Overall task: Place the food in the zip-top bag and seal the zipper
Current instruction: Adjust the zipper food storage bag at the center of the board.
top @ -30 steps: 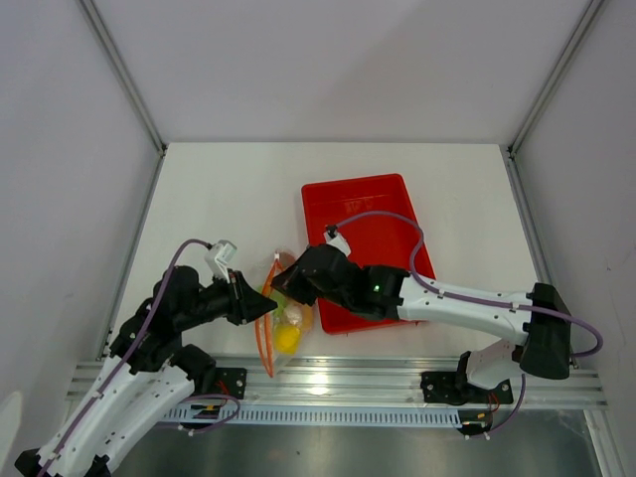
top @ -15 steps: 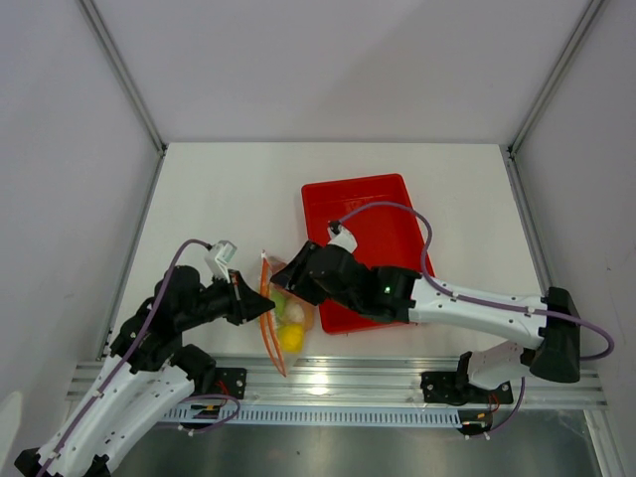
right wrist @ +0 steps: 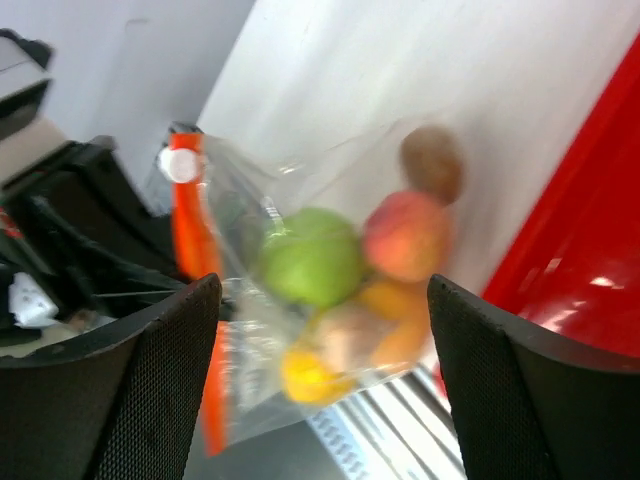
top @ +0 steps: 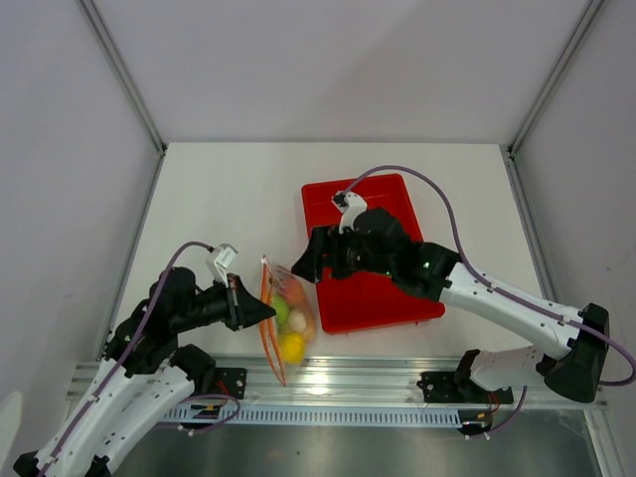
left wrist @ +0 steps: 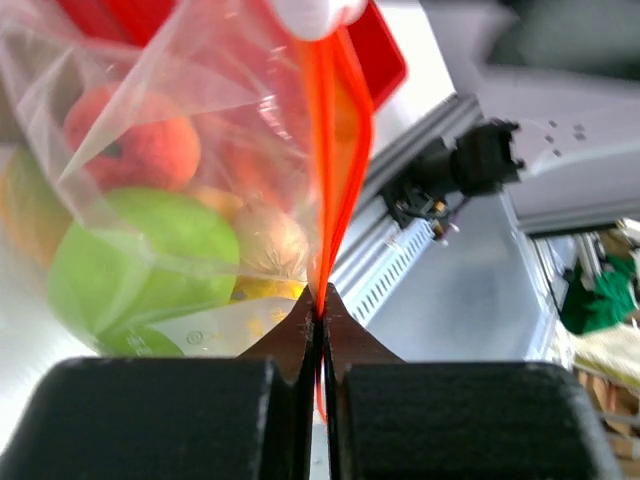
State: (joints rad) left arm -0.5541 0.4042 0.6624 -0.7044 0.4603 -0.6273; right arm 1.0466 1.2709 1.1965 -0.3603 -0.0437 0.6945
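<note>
The white table [top: 219,199] carries a red tray [top: 370,306] on the right, and the bag [top: 288,318] lies just left of it, near the front rail. All the food I can see sits inside the bag. The tray's bare parts hold none, though the right arm hides its middle.

The right gripper [right wrist: 322,292] hangs over the tray's left edge, spread wide and holding nothing. The left gripper [left wrist: 318,300] is pressed together on the zipper [left wrist: 335,170], pinching the strip at the bag's left side.

The bag is thin, crinkly film, light and floppy, and the round fruit will likely roll and shift its weight if it is lifted. The strip looks like the only stiff part, so that is the place to hold. Between the pinch and the white slider [left wrist: 310,10] the strip bows into a narrow loop, so I judge the mouth not fully shut.

Inside, the apple [right wrist: 312,255] lies beside the peach [right wrist: 405,238], with a brown piece [right wrist: 432,162] beyond them and a yellow piece [right wrist: 305,372] nearest the rail
</note>
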